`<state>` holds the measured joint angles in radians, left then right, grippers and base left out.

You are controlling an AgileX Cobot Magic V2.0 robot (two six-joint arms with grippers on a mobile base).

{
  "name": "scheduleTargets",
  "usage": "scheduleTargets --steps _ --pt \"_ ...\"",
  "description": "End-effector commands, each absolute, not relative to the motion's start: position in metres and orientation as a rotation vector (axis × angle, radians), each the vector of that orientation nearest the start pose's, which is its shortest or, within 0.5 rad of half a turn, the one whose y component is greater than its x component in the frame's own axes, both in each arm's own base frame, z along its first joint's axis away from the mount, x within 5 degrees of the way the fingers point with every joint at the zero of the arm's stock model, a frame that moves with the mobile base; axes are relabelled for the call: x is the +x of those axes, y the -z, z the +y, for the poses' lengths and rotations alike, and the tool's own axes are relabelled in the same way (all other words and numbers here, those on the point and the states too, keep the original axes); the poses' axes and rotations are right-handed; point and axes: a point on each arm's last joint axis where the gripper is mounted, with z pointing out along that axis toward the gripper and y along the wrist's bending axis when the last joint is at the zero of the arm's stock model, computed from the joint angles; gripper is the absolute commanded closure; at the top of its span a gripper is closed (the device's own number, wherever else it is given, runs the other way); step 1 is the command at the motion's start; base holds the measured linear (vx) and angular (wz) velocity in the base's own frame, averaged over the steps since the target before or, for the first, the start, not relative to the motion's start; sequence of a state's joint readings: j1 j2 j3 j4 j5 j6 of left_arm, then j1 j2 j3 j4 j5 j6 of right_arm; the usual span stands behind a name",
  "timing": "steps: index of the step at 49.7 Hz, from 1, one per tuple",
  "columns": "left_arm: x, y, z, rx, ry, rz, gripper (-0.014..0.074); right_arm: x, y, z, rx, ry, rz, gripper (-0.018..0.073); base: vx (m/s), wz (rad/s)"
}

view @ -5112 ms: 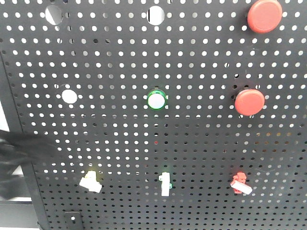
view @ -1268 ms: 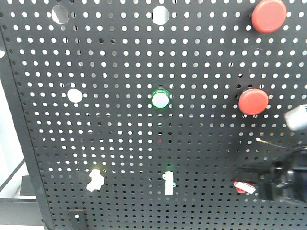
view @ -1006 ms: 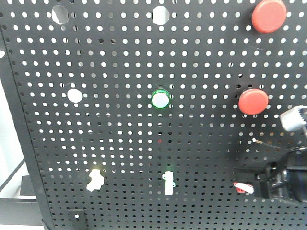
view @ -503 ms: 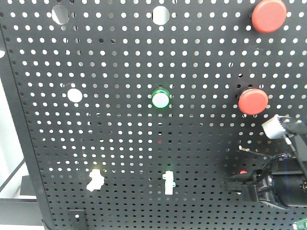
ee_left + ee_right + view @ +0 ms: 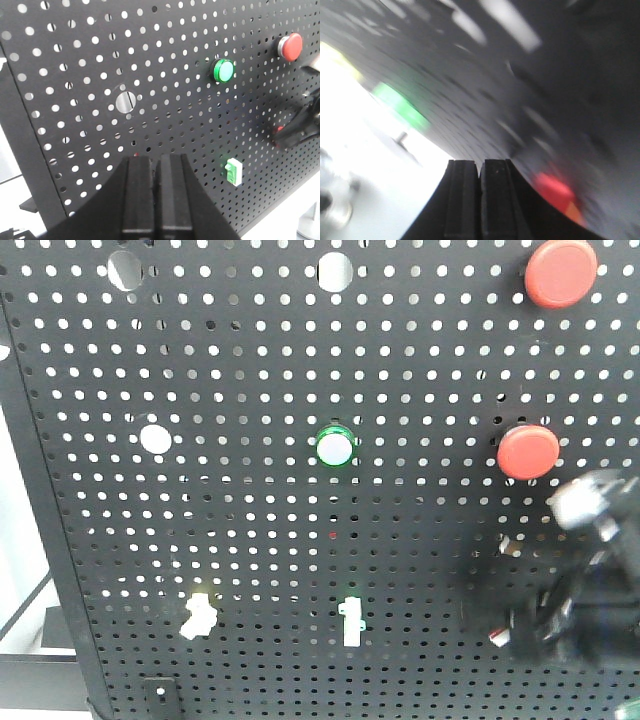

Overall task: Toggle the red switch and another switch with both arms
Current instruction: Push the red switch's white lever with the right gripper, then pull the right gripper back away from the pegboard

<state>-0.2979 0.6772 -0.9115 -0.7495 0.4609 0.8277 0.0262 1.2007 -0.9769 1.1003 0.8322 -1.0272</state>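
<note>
On the black pegboard (image 5: 250, 520), the red switch (image 5: 497, 638) shows only as a small red-white stub at the lower right. My right gripper (image 5: 530, 625) is a dark motion-blurred mass right against it. In the right wrist view that gripper (image 5: 480, 165) is shut and empty, with the red switch (image 5: 554, 192) a red blur just right of its fingers. The pale yellow-white switch (image 5: 199, 615) sits at the lower left with nothing near it. My left gripper (image 5: 155, 161) is shut and empty, well back from the board; the pale switch is hidden in that view.
Two big round red buttons (image 5: 560, 273) (image 5: 527, 452) are on the right. A green-ringed round button (image 5: 336, 447) is in the middle, with a white toggle with a green edge (image 5: 350, 620) below it. The board's left edge (image 5: 40, 540) meets a white background.
The right arm came in from the right, covered the red switch half a second ago, and is now blurred and shifted slightly right. The switch's stub shows again.
</note>
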Motion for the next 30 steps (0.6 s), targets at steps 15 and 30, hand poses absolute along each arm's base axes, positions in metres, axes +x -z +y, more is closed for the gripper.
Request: scheduleTargets --steps 15,30 --pt "0.106 -0.439 -0.061 0.524 0.41 1.467 0.0603 0.18 -0.427 0.059 -0.517 -0.556 1.607 0.0566 0.0 0.0" --pt "0.103 -0.428 -0.064 0.626 0.388 1.545 0.0603 0.112 -0.446 0.038 -0.48 -0.193 1.559 0.0566 0.0 0.0"
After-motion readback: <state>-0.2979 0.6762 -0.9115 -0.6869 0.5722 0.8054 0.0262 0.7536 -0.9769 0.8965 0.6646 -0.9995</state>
